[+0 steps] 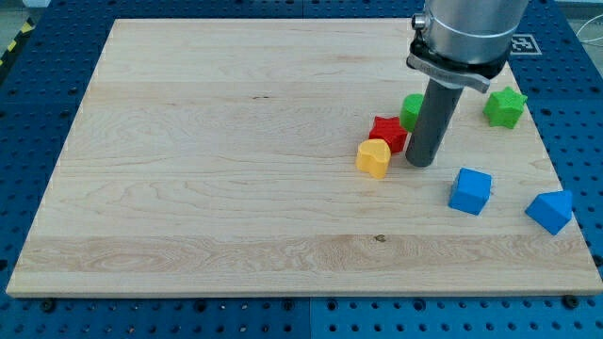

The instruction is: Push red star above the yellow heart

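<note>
The red star [387, 133] lies on the wooden board [236, 160], right of centre. The yellow heart [373, 157] sits just below and slightly left of it, touching or nearly touching it. My tip [421, 163] is the lower end of the dark rod. It stands just right of the red star and right of the yellow heart, close to the star's right side.
A green block [411, 110] sits behind the rod, partly hidden, above and right of the red star. A green star [505, 107] lies near the board's right edge. A blue cube [470, 191] and another blue block [550, 211] lie at the lower right.
</note>
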Available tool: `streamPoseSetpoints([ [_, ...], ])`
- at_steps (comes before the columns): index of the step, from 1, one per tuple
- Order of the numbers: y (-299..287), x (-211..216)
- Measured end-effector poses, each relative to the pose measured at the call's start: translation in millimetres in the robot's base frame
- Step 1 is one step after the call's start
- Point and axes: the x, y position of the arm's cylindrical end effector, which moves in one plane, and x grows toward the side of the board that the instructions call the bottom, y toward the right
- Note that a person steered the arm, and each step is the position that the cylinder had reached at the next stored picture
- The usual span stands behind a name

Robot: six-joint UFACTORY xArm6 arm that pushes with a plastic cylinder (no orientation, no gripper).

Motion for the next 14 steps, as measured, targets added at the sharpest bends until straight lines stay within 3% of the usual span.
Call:
streamPoseSetpoints([
  [9,-9.7,-41.0],
  [14,-29.8,-29.2],
])
